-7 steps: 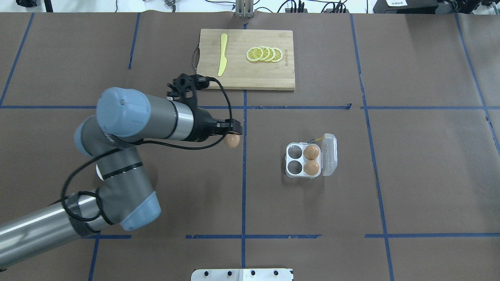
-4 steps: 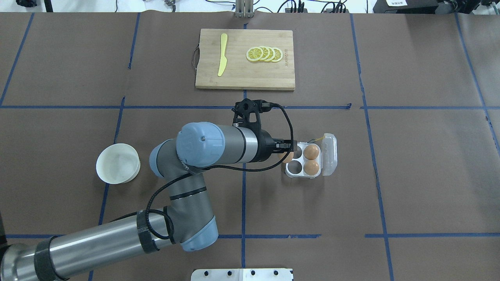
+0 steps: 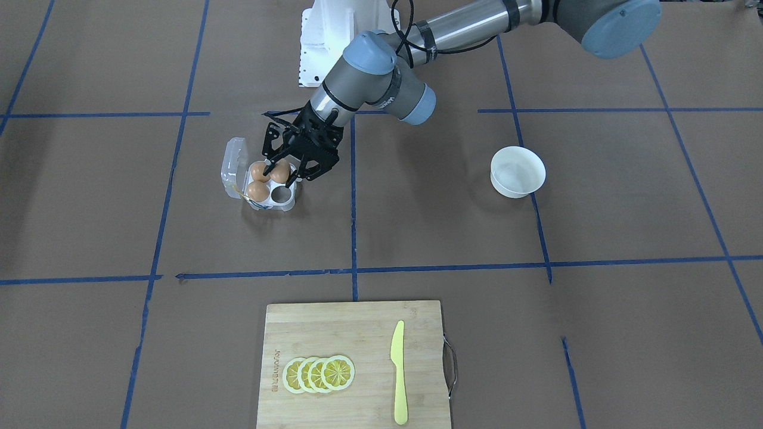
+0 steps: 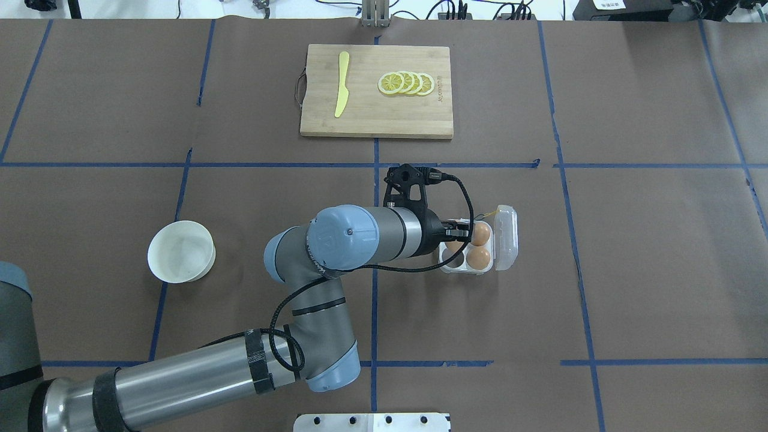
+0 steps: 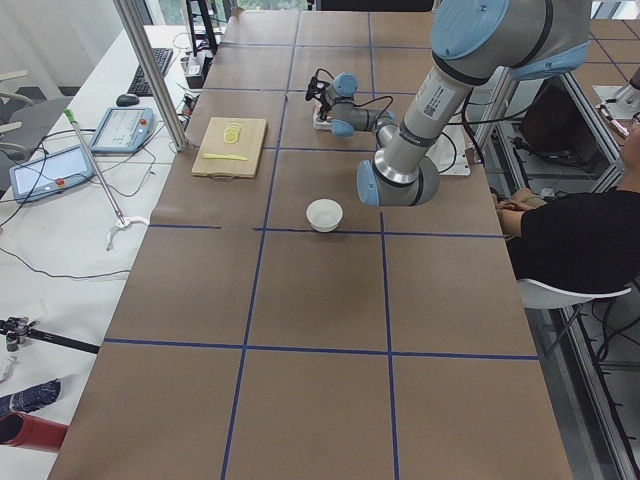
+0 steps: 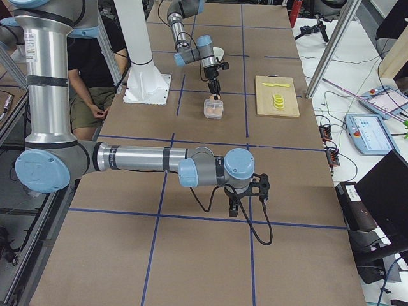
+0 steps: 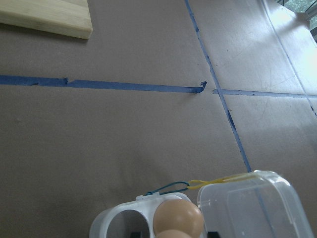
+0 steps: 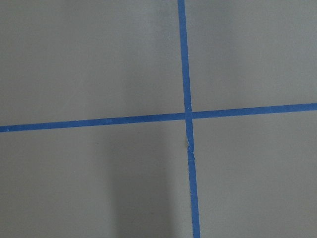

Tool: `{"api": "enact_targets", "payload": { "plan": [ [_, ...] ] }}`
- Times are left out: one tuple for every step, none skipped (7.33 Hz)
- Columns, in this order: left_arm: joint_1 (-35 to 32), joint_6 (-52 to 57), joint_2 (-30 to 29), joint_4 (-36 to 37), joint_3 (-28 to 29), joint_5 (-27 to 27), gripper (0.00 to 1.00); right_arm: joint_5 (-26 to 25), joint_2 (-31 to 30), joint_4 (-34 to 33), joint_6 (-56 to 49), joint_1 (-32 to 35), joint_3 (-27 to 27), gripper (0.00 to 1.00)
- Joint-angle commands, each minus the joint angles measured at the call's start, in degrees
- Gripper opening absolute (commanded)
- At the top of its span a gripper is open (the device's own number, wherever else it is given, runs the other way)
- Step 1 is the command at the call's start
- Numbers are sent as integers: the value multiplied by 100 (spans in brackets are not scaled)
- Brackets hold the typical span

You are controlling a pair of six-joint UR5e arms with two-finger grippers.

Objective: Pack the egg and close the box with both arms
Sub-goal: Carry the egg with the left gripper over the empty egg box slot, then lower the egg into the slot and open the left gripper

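"As the left gripper [image 3: 280,176] hung over the box [image 3: 281,195], what did you log?"

"Fingers drawn in narrow on the egg [image 3: 278,171], one either side. The egg was low at the free cell nearer the robot, just beside the two other eggs [image 3: 258,190]. The second free cell, at the yellow-band end, was empty. The lid [image 3: 233,159] stood open on the side away from the arm. Whether the egg touched the cell floor, I couldn't tell from where I stood."

"How would it handle?"

"My guess was light, rigid and thin-shelled, and smooth enough to slip. It wanted a hold across the middle with gentle pressure, as it appeared to have. A hard squeeze or a drop would likely crack it. The box looked like thin plastic, apt to skid or flex. The lid would want pushing at its free edge while the base was steadied."

"And the right gripper [image 6: 245,199]?"

"It sat well apart over bare table. Its fingers were wide open."
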Motion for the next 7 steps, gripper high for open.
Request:
{"api": "enact_targets", "payload": {
  "plan": [
    [21,-144,-41,-65,32,60,32,-7,-26,6,7,0,11,100],
    [21,-545,-50,-66,33,60,80,-7,-26,6,7,0,2,100],
    [21,-549,-50,-66,24,69,97,2,-26,6,7,0,11,100],
    [12,-558,-50,-57,24,60,99,2,-26,6,24,0,19,100],
    [-84,-567,-50,-22,6,8,100,115,-26,23,24,0,28,100],
    [-215,-558,-42,179,-46,-80,100,212,-18,32,68,-8,46,100],
    [-495,-506,-33,990,-334,-516,100,186,-18,32,382,-139,281,100]
  ]
}}
